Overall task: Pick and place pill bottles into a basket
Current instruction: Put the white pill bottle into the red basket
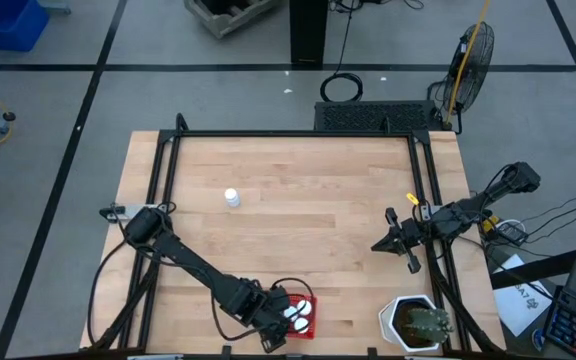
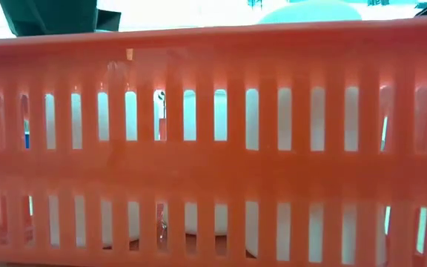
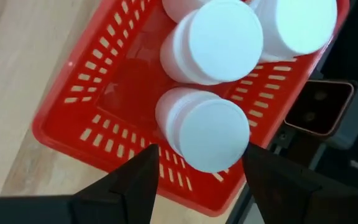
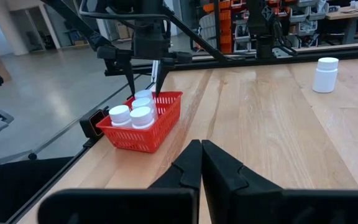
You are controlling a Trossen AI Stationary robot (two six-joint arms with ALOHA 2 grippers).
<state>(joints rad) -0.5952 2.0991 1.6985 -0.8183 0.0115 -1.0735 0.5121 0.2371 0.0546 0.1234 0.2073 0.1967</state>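
Reached down from the left edge of the table (image 1: 298, 200) toward its near edge, left gripper (image 4: 144, 79) hanging just above the red basket (image 1: 308, 303), fingers (image 3: 132, 180) spread apart and holding nothing, tips either side of the topmost white cap. Counted four pill bottles in the basket (image 4: 135, 114), standing upright and packed close together, caps up; seen from the left wrist, the nearest cap (image 3: 213, 134) filled the gap between the open fingers. Seen from table height, only the basket's slotted wall, with white showing through the slots. Stood alone farther back and left of centre on the wood, well apart from the basket, a fifth pill bottle (image 1: 231, 198), upright. Sat at the near right corner, a white pot with a green plant (image 1: 415, 323). Waited over the right side of the table, right gripper (image 1: 398, 240), fingers pressed together, empty, pointing inward.
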